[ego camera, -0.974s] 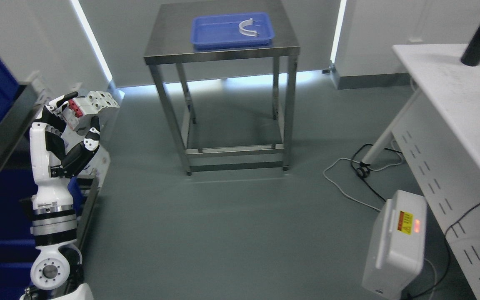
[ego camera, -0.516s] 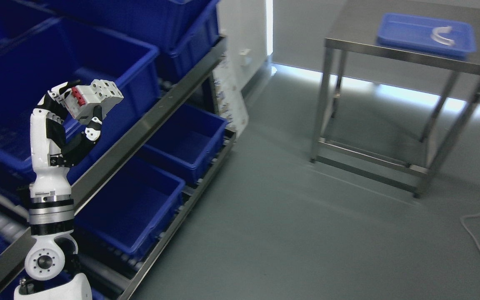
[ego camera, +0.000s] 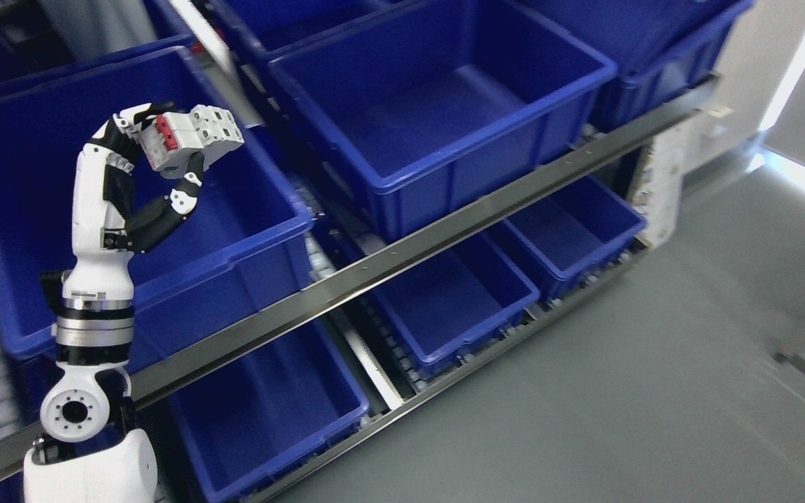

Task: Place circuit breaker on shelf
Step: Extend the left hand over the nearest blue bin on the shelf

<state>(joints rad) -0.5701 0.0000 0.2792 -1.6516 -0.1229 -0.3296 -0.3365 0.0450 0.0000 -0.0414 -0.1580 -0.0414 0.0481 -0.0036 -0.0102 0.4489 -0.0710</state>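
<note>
Left robot hand (ego camera: 165, 164) raised, fingers clamped round the white circuit breaker (ego camera: 193, 136) with red toggles, held in the air above the big blue bin (ego camera: 46, 161) on the shelf (ego camera: 402, 258). Carry step, looks like; breaker not yet set down. Next move likely calls for lowering into that bin and opening fingers; neighbouring bin (ego camera: 444, 105) farther right is also free.

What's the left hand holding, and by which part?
The left hand holds the circuit breaker, fingertips over its red-switch end, thumb under its body.
</note>
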